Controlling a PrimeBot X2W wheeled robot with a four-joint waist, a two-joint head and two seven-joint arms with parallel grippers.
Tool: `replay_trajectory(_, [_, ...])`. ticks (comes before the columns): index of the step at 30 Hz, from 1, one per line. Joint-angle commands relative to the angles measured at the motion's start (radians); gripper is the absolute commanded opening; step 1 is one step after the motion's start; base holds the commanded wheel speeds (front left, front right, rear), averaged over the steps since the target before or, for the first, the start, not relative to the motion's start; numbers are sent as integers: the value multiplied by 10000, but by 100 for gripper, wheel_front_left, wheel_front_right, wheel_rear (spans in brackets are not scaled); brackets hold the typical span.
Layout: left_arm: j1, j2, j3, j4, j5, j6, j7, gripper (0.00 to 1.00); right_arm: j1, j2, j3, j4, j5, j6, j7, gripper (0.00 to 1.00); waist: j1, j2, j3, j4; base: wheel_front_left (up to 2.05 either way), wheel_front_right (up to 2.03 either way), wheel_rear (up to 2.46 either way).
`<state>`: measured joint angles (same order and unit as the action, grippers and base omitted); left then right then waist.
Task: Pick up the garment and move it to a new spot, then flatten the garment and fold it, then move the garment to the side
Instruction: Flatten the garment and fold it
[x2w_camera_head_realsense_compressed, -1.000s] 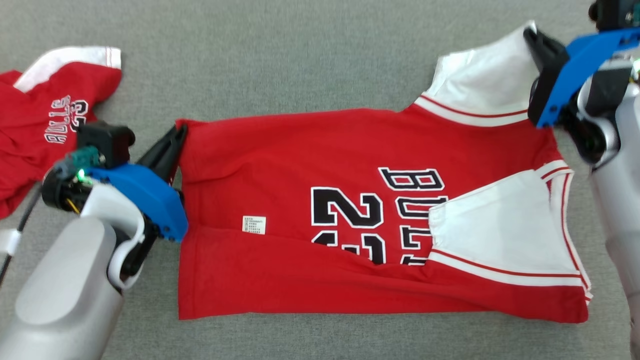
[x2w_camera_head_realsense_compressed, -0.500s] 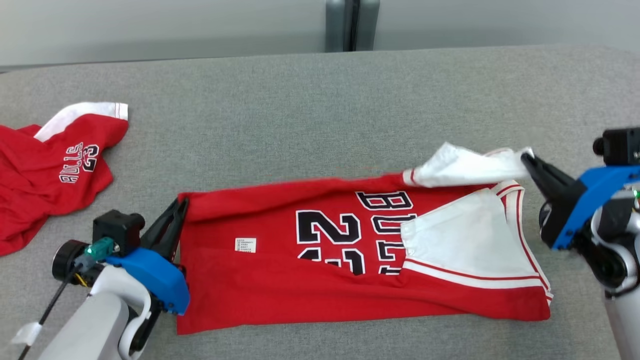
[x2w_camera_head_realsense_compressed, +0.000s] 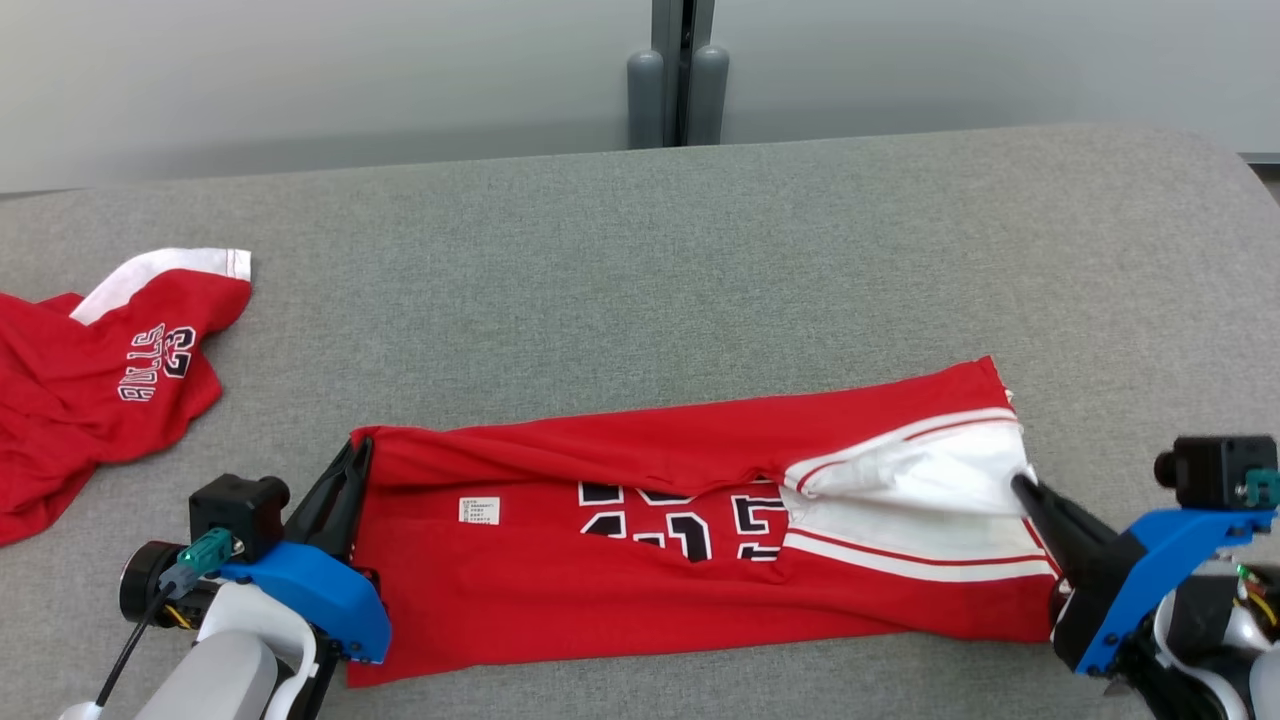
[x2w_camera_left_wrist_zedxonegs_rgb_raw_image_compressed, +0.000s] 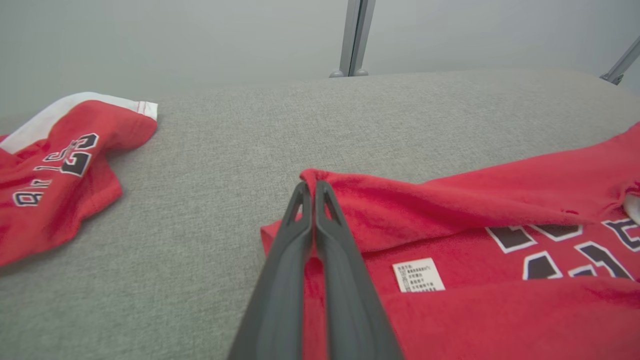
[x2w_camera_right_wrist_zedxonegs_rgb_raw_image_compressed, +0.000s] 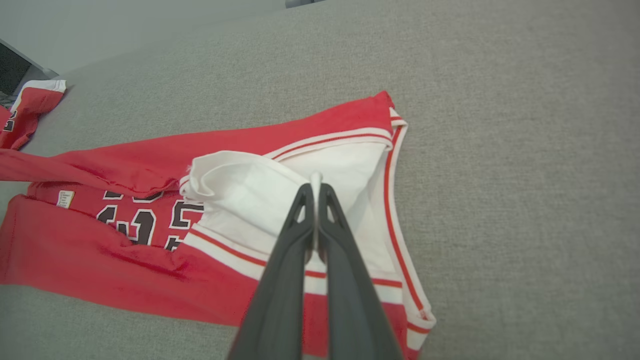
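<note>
- My left gripper (x2w_camera_head_realsense_compressed: 358, 450) has its fingers pinched tight together on the jersey (x2w_camera_head_realsense_compressed: 620, 600), at its far-left corner. The red cloth bunches up right at the tips.
- My right gripper (x2w_camera_head_realsense_compressed: 1022, 484) is clamped just as flat, on a fold of the white panel at the jersey's right end.
- The jersey spans from one gripper to the other, on the near half of the grey table (x2w_camera_head_realsense_compressed: 640, 260), about centre from left to right.
- Its long axis runs left to right, slightly skewed, with the right end a little farther from me than the left.
- The white-trimmed end points right and the plain red end points left.
- The far long edge is folded over towards me and covers the tops of the black numerals.
- One white label (x2w_camera_head_realsense_compressed: 479, 510) shows on the jersey near its left end, just right of my left gripper's fingers.
- I count two grippers and two red tops: the jersey, and the other top (x2w_camera_head_realsense_compressed: 90, 400) lying crumpled at the table's left edge, well apart from the jersey.
</note>
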<state>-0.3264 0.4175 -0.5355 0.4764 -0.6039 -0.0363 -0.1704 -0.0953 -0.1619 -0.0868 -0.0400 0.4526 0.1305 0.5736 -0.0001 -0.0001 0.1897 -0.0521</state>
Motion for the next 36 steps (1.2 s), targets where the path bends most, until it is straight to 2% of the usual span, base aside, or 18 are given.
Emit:
replay_trajectory(1, [157,-32,49,18,-49,65,-113,43,281,143,-73,-83,-66,5,93,35,1,1,-53,-29,0,0,0])
replay_trajectory(2, [233,-86,91,39,-147,95,-155,91,362,230,-134,-153,-112,5,118,100,1,1,-79,-38,0,0,0])
replay_trajectory(3, [281,-129,162,47,-211,141,-210,100,420,276,-161,-226,-178,5,122,100,1,1,-104,-46,0,0,0])
replay_trajectory(12, [980,-850,1308,-295,-883,692,-902,100,545,610,-769,-132,-903,5,-511,100,1,1,-465,149,0,0,0])
replay_trajectory(17, [1361,-1322,2187,-923,-655,859,-950,100,250,798,-1261,548,-1474,5,-958,100,1,1,-752,422,0,0,0])
replay_trajectory(21, [1665,-1463,2515,-1374,74,793,-956,100,73,927,-1424,1229,-1813,5,-1273,100,1,1,-912,608,0,0,0])
replay_trajectory(28, [1974,-1600,2917,-1548,699,624,-957,100,-316,1053,-1706,2548,-2337,5,-1882,100,1,1,-1052,853,0,0,0])
replay_trajectory(36, [2004,-1377,2761,-1443,1445,519,-959,100,-994,1097,-2113,4312,-2654,5,-2266,100,1,1,-1052,990,0,0,0])
